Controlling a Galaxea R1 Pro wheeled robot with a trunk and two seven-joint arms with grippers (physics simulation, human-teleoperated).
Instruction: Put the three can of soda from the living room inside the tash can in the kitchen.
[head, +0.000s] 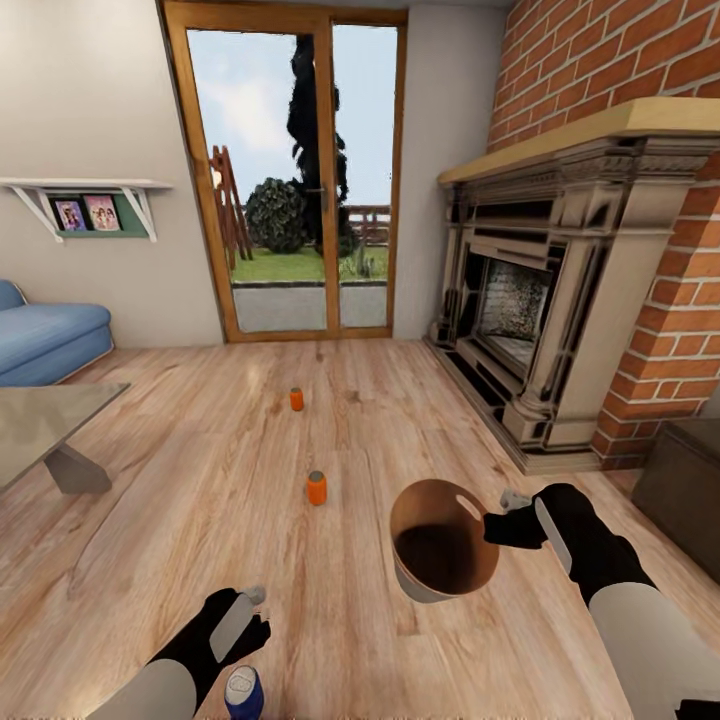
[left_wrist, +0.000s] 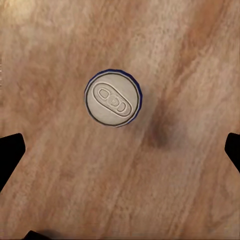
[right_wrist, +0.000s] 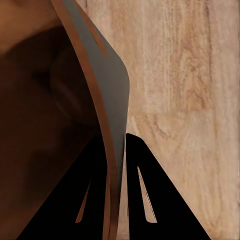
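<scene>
I am in the living room. Two orange soda cans stand on the wood floor, one far (head: 296, 399) and one nearer (head: 316, 488). The dark blue can with a silver top (head: 243, 692) stands close in front of me. My left gripper (head: 248, 612) hovers above it, open. In the left wrist view the can's top (left_wrist: 113, 98) lies ahead of my left gripper (left_wrist: 120, 150), whose black fingertips (left_wrist: 10, 152) are spread wide. My right gripper (head: 505, 512) is shut on the rim of the trash can (head: 443, 548), which hangs tilted above the floor. The bin wall (right_wrist: 107, 95) runs between the right fingers (right_wrist: 150, 200).
A glass coffee table (head: 50, 425) and a blue sofa (head: 45, 340) stand at the left. The brick and stone fireplace (head: 540, 300) and a dark box (head: 685, 490) line the right. Wood-framed glass doors (head: 295, 180) are straight ahead.
</scene>
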